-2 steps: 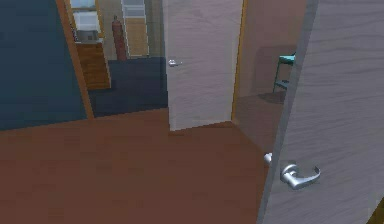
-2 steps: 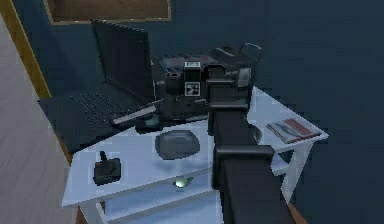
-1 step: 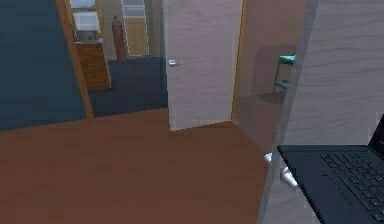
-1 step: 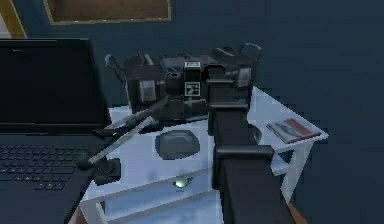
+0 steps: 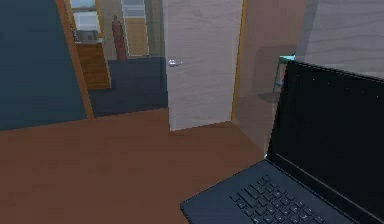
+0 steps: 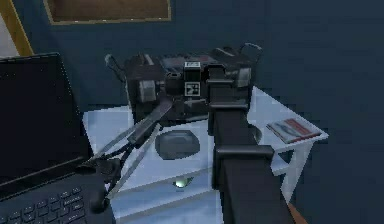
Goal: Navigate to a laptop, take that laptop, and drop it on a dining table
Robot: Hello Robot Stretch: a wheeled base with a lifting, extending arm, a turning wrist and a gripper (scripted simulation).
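In the forward view, a dark blue wall (image 5: 35,60) stands along the left side. Beside it, in the upper left, a wooden-framed doorway (image 5: 115,50) looks into a further room where a slim red upright object (image 5: 118,40) stands. At the top centre is a pale wood-grain door (image 5: 205,60) above the brown floor (image 5: 100,160). The black open laptop (image 5: 320,140) takes up the lower right, screen upright and keyboard towards the bottom edge. In the arm side view the same laptop is at the left edge and lower left corner, below a wood-framed picture (image 6: 105,10) at the top. The gripper (image 6: 97,185) slants from its dark body at centre down to the left. Its thin fingers (image 6: 128,140) end at the laptop's keyboard edge, with a white table (image 6: 270,112) behind. I cannot tell whether it holds anything, but its fingers are set apart. A grey shallow round dish (image 6: 180,143) lies on the table at centre. The dark square arm (image 6: 235,165) rises from the bottom edge just right of it, and a red-and-white flat booklet (image 6: 290,128) lies on the table at right.
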